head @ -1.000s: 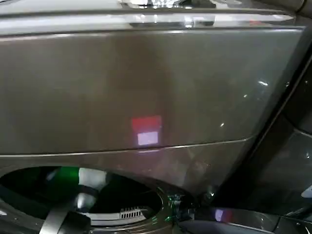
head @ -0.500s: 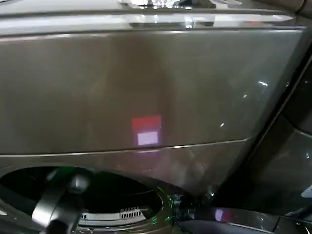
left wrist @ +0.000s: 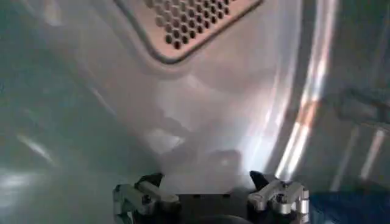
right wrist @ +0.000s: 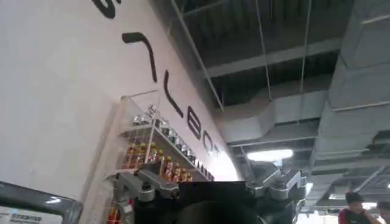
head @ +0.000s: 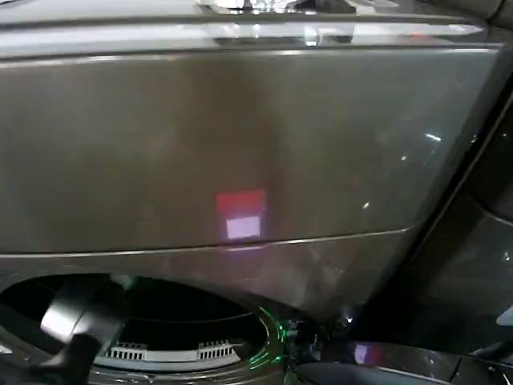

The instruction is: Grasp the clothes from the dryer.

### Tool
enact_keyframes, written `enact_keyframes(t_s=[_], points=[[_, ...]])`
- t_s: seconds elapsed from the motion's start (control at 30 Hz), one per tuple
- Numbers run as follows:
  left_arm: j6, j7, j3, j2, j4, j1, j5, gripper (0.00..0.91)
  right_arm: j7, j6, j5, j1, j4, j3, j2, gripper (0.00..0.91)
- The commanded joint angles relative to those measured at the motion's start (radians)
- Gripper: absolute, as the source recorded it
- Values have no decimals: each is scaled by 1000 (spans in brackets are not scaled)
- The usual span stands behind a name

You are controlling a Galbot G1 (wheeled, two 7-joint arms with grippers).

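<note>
- Two arms belonged to the robot, but the left one did the work inside the dryer (head: 240,144).
- From the head view, the left arm went down into the round mouth of the dryer, low on the brown front, under the red and white label (head: 240,215).
- From the left wrist view, the left claw (left wrist: 210,193) was inside the shiny steel drum (left wrist: 201,115).
- That claw was spread wide and held nothing.
- Past the claw was the drum's back wall, with a plate full of little holes (left wrist: 189,21) up high on it.
- The clothes (left wrist: 353,207) looked like a dark blue patch at the side of the drum floor, close beside one fingertip (left wrist: 283,195) of the left claw.
- I think the cloth was not between the fingers yet, so a squeeze here would catch only air.
- The cloth sat off to one side, so the claw could bump the hard drum wall when it slid over.
- Soft cloth can slip, so a pinch on just a corner might drop it.
- The arm was deep in the mouth of the dryer, so it could scrape the dark rim on its way out.
- From the right wrist view, the right claw (right wrist: 210,185) was away from the dryer, spread wide and holding nothing, pointing up at a ceiling and a shelf of small bottles (right wrist: 152,155).
</note>
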Motion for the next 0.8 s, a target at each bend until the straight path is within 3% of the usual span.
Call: enact_keyframes(t_s=[0.03, 0.5, 0.67, 0.8], points=[[-59, 164, 101, -2, 61, -40, 108, 907, 0, 0, 0, 2, 1, -4, 1, 907], [-138, 250, 182, -17, 114, -55, 309, 907, 0, 1, -1, 9, 9, -16, 5, 907], [-229, 263, 190, -24, 142, -52, 260, 907, -1, 1, -3, 13, 8, -20, 5, 907], [-236, 271, 193, -23, 150, -46, 265, 907, -2, 2, -4, 17, 13, -27, 10, 907]])
